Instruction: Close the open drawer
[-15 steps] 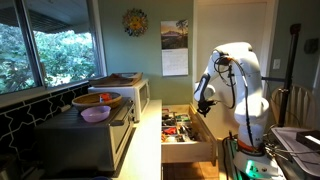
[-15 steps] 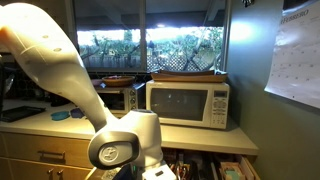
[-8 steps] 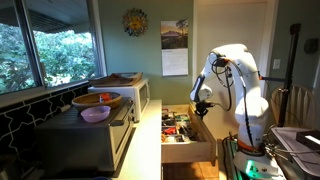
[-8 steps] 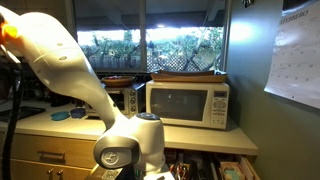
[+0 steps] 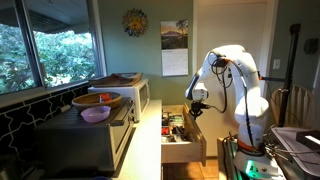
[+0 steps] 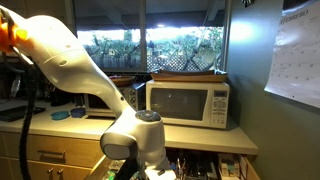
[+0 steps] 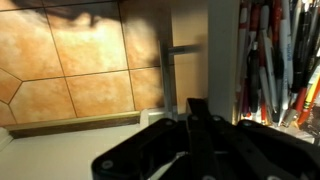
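Note:
The drawer [image 5: 184,148] stands partly pulled out of the counter cabinet, with dark and red items inside. Its open top also shows at the bottom of an exterior view [image 6: 205,166]. My gripper [image 5: 196,106] hangs at the drawer's outer end, against the front panel. In the wrist view the white front panel [image 7: 222,60] with its metal handle [image 7: 185,50] is right ahead, and the utensils [image 7: 275,60] lie to the right of it. My gripper [image 7: 197,112] shows its dark fingers pressed together, holding nothing.
A white microwave [image 6: 190,103] sits on the counter above the drawer. A toaster oven with a plate and a pink bowl [image 5: 97,112] stands nearer one camera. Orange floor tiles [image 7: 70,60] lie below. The robot's base and cables [image 5: 250,140] fill the right side.
The gripper has moved toward the cabinet and the drawer has slid partly in. Its outer end now sits closer to the counter.

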`<control>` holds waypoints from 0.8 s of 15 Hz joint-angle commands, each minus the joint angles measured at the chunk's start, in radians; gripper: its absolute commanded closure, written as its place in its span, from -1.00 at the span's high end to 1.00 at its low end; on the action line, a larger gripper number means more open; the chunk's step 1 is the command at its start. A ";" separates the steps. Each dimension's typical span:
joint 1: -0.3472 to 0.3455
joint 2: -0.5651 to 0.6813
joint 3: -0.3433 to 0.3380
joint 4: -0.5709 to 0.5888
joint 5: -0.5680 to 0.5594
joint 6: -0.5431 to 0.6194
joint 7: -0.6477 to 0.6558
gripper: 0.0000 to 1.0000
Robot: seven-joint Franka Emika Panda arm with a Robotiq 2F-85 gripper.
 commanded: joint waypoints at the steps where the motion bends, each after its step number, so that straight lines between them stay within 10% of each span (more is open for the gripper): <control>1: -0.007 0.021 0.109 0.026 0.196 0.024 -0.103 -0.93; 12: -0.014 0.138 0.430 0.140 0.674 0.221 -0.279 -0.96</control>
